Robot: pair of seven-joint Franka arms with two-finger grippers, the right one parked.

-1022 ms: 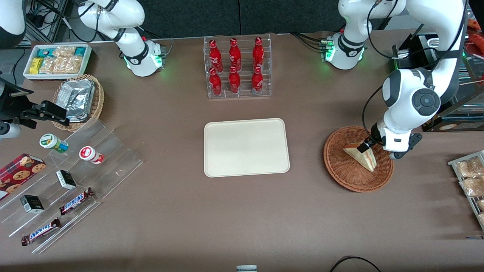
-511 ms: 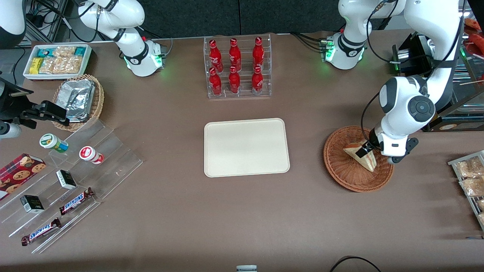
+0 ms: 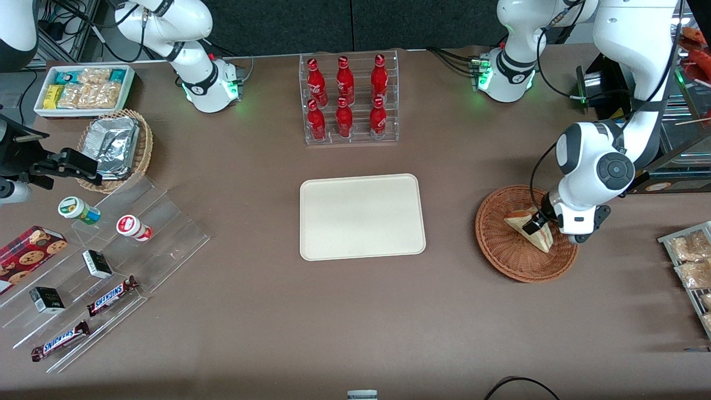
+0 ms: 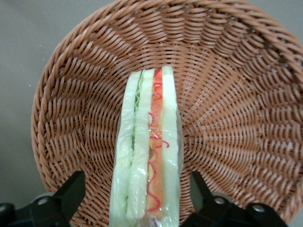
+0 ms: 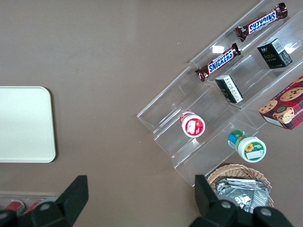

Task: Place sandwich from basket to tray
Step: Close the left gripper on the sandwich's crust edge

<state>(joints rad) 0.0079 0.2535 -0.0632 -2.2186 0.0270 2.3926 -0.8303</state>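
The sandwich (image 3: 541,240) (image 4: 149,156), a wrapped wedge with its red-orange and green filling edge facing up, lies in the reddish-brown wicker basket (image 3: 500,255) (image 4: 236,94) toward the working arm's end of the table. My left gripper (image 3: 545,228) (image 4: 136,189) is still above the basket, open, with one black finger (image 4: 71,189) on each side of the sandwich. A gap shows between each finger and the wrap. The cream tray (image 3: 361,216) lies bare at the table's middle, beside the basket toward the parked arm.
A clear rack of red bottles (image 3: 349,100) stands farther from the front camera than the tray. Snack packets on a wire rack (image 3: 691,261) lie by the table's edge at the working arm's end. A stepped acrylic display (image 3: 111,250), foil-packet basket (image 3: 116,147) and white bin (image 3: 83,89) are at the parked arm's end.
The left arm's wrist has lowered and shifted slightly, bringing the open gripper down toward the sandwich, still above it. The sandwich and basket have not moved.
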